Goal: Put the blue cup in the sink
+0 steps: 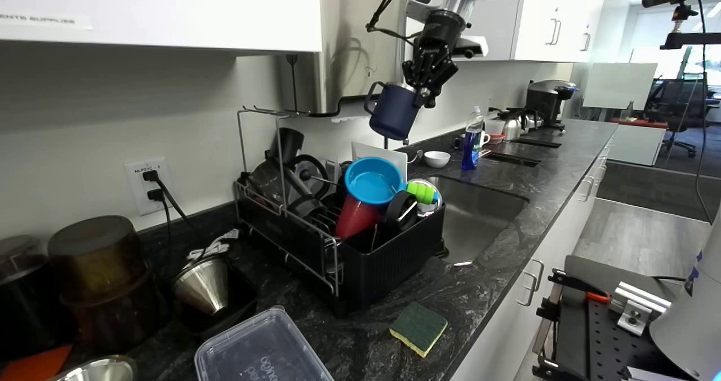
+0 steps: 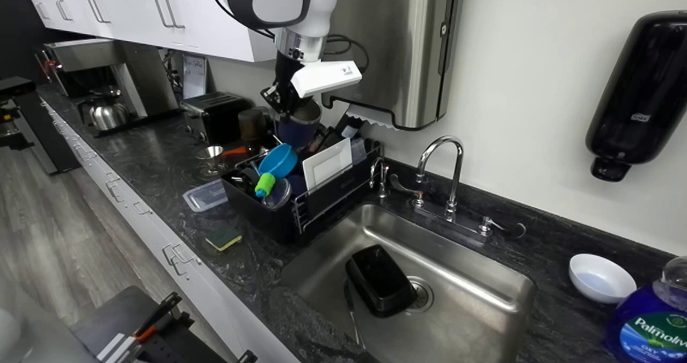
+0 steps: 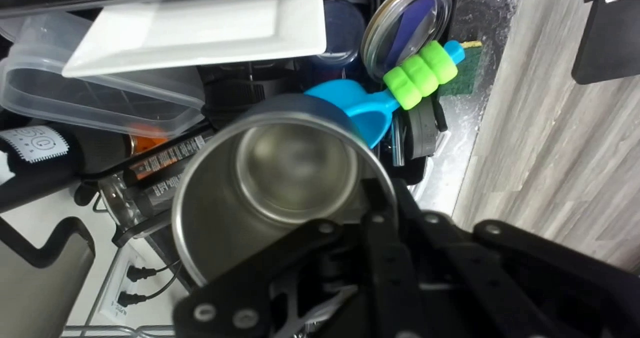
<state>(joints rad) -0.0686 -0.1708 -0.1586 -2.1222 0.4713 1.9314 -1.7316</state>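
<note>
The dark blue cup (image 1: pixel 393 113) hangs tilted in the air above the dish rack, and its handle points away from the gripper. It also shows in an exterior view (image 2: pixel 297 132), and the wrist view looks into its steel inside (image 3: pixel 295 173). My gripper (image 1: pixel 423 94) is shut on the cup's rim, one finger inside and one outside, as the wrist view shows (image 3: pixel 392 198). The steel sink (image 2: pixel 472 304) lies beside the rack; in an exterior view it shows partly behind the rack (image 1: pixel 479 212). A black tray (image 2: pixel 380 280) and a utensil (image 2: pixel 351 312) lie in the sink.
The full black dish rack (image 1: pixel 388 262) holds a blue strainer-like cup with green handle (image 1: pixel 374 181) and a white plate (image 2: pixel 328 164). A faucet (image 2: pixel 456 164) rises behind the sink. A paper towel dispenser (image 2: pixel 392 46) hangs close to the arm. A sponge (image 1: pixel 419 326) lies in front.
</note>
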